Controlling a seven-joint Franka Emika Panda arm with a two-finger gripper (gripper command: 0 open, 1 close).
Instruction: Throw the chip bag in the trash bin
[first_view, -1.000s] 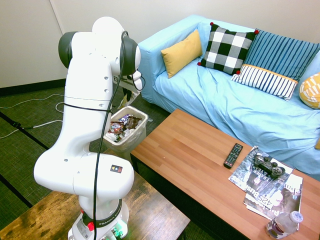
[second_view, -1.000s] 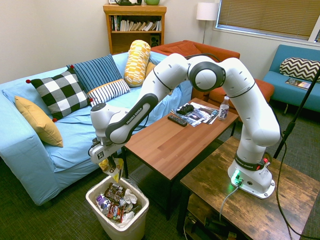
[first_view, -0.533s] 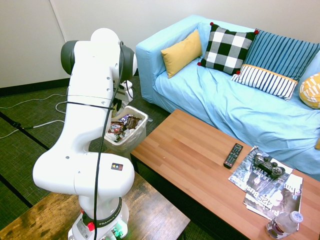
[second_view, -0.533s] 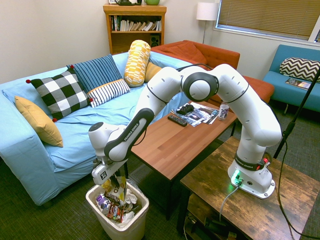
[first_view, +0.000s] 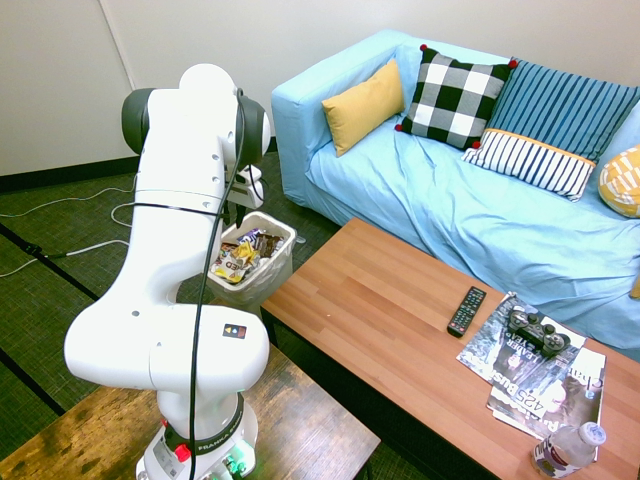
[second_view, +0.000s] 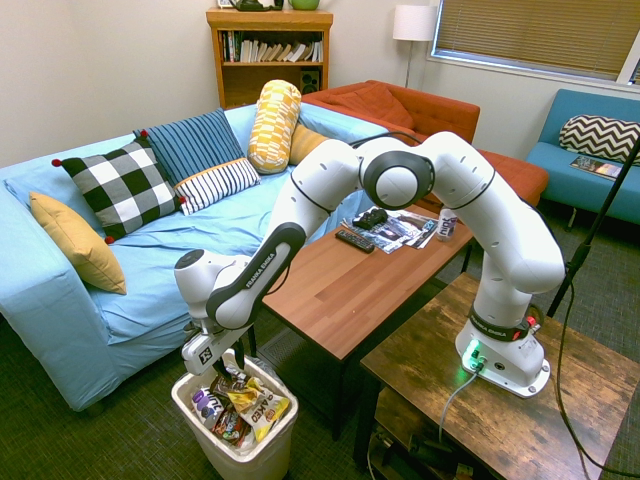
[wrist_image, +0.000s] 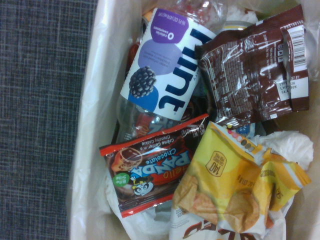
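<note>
Seen from the second exterior view, the small cream plastic trash bin with a clear liner (second_view: 272, 464) is near, on the left. The crumpled yellow and white shiny chip bag (second_view: 259, 408) is in it, on top of other trash. Next to it are a clear plastic bottle with a purple and white label (wrist_image: 167, 65), a red and brown shiny panda cookie bag (wrist_image: 152, 167) and a dark brown shiny wrapper (wrist_image: 250, 70). The black two-finger gripper (second_view: 232, 370) is just over the bin. Its fingers are open and hold nothing. On the near right is a dark brown wood table (second_view: 520, 420). Farther back, in the middle, a smooth light brown wood table (second_view: 330, 300) holds a black plastic remote (second_view: 354, 240). Past the bin, on the left, is a light blue cloth sofa (second_view: 60, 330) with pillows. Far away stands an orange-brown wood bookcase (second_view: 270, 75).
</note>
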